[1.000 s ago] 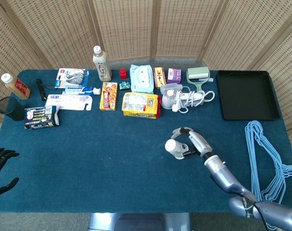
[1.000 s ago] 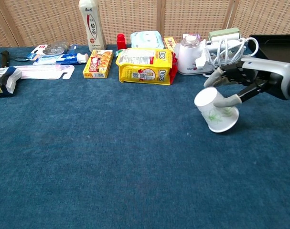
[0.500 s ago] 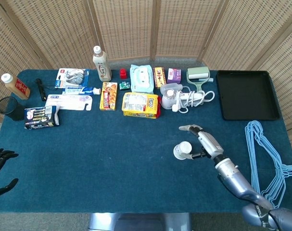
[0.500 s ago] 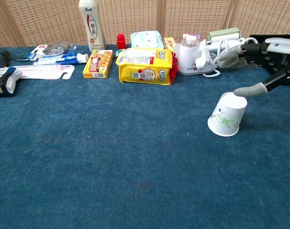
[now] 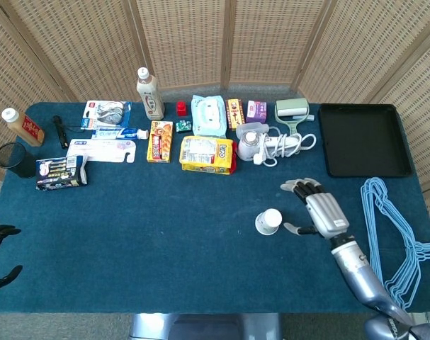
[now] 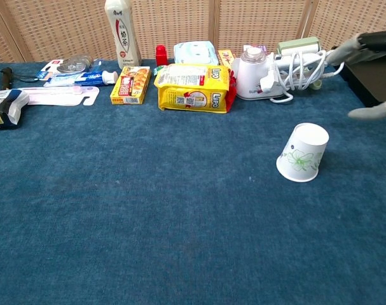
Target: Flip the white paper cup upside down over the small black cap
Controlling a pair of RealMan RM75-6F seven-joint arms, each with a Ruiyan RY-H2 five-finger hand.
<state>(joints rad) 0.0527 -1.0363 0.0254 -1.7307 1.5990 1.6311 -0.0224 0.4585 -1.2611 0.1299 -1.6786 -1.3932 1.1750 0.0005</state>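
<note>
Cup is down — releasing.
White flowered paper cup (image 6: 302, 153) stands inverted; my right hand (image 5: 322, 212), fingers spread and empty — withdraw sideways, without nudging it.

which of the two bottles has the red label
The small bottle at the table's far left edge, beside the black cup. The taller white bottle further right carries only dark print.

Near the desk's far edge, the yellow packet (image 6: 193, 87) reads "Lipo" twice on its front, while the print on the neighbouring boxes, tubes and bottles is too small to make out.
</note>
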